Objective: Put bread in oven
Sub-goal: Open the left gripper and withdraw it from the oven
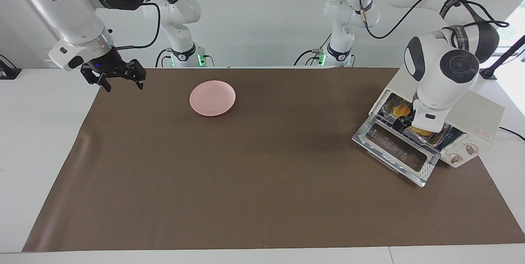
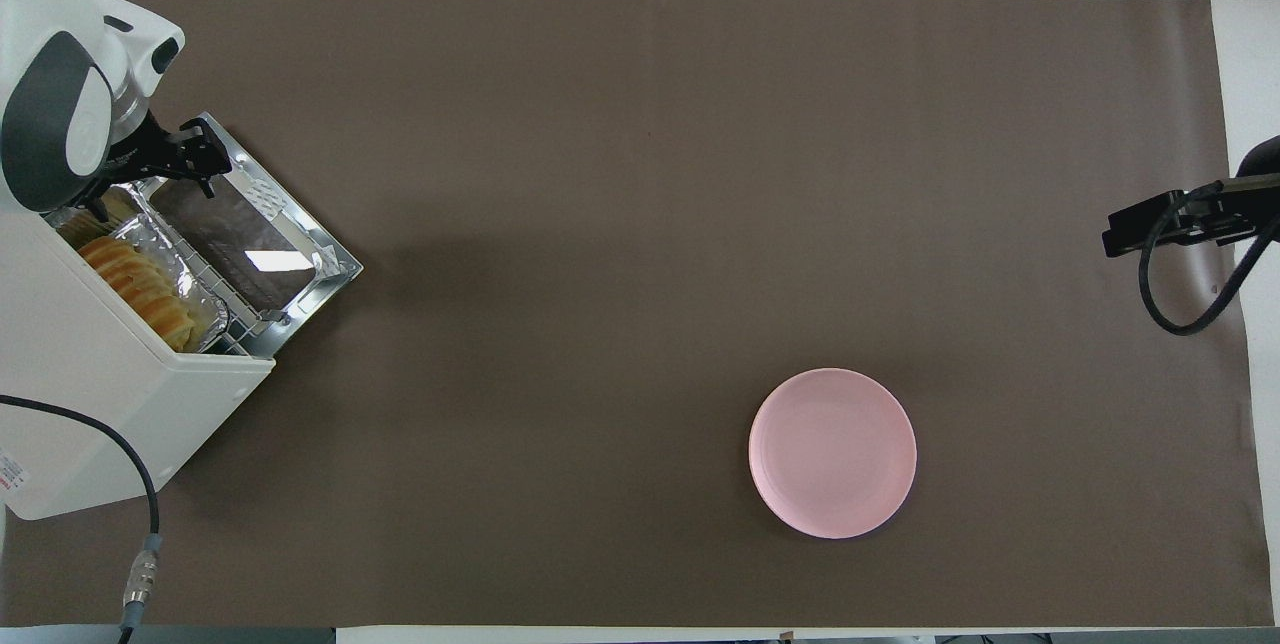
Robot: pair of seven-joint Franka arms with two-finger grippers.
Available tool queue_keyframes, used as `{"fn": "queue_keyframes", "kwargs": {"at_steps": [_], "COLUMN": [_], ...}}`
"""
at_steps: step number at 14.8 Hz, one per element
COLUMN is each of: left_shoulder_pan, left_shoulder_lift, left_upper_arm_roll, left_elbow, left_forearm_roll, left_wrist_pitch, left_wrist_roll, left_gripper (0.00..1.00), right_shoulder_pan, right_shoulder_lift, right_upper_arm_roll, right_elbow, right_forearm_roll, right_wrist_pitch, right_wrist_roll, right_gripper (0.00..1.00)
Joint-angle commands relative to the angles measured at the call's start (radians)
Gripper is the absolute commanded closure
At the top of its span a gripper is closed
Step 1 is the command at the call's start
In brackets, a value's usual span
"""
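Bread (image 2: 138, 286) lay in foil tray (image 2: 205, 309) on rack inside oven (image 2: 110, 404), door (image 2: 250, 239) dropped open. Left claw (image 2: 185, 156) hung over door at its 11 o'clock corner; open. Right claw (image 1: 119, 76) waited, fingers apart, over surface (image 1: 262, 182) edge, 9 o'clock of pink plate (image 1: 212, 98) in facing view.

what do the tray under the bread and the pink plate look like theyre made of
The tray under the bread looks like thin aluminium foil: silver, crinkled, shiny. The plate looks like matte plastic or glazed ceramic, smooth and evenly pink; the look leaves that open.
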Motion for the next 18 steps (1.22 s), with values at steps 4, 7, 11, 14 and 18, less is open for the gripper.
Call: {"fn": "queue_keyframes", "kwargs": {"at_steps": [4, 7, 11, 14, 18], "left_shoulder_pan": [0.0, 0.0, -0.024, 0.052, 0.288], "left_shoulder_lift": [-0.183, -0.247, -0.359, -0.404, -0.402], "left_upper_arm_roll": [0.009, 0.009, 0.004, -0.072, -0.29], "left_elbow": [-0.055, -0.07, -0.113, -0.152, -0.164], "left_forearm_roll": [-0.082, -0.084, -0.085, -0.085, -0.09], "left_wrist_pitch": [-0.142, -0.223, -0.298, -0.306, -0.242], "left_wrist_roll": [0.214, 0.213, 0.216, 0.213, 0.196], "left_gripper": [0.0, 0.0, 0.0, 0.0, 0.0], "right_shoulder_pan": [-0.006, -0.006, -0.006, -0.006, -0.006], "right_shoulder_lift": [-0.012, -0.012, -0.012, -0.012, -0.012], "right_upper_arm_roll": [0.002, 0.002, 0.002, 0.002, 0.001], "right_elbow": [-0.013, -0.013, -0.013, -0.013, -0.013], "right_forearm_roll": [-0.015, -0.015, -0.015, -0.015, -0.015], "right_wrist_pitch": [-0.004, -0.004, -0.004, -0.005, -0.004], "right_wrist_roll": [-0.015, -0.015, -0.015, -0.015, -0.015], "right_gripper": [0.0, 0.0, 0.0, 0.0, 0.0]}}
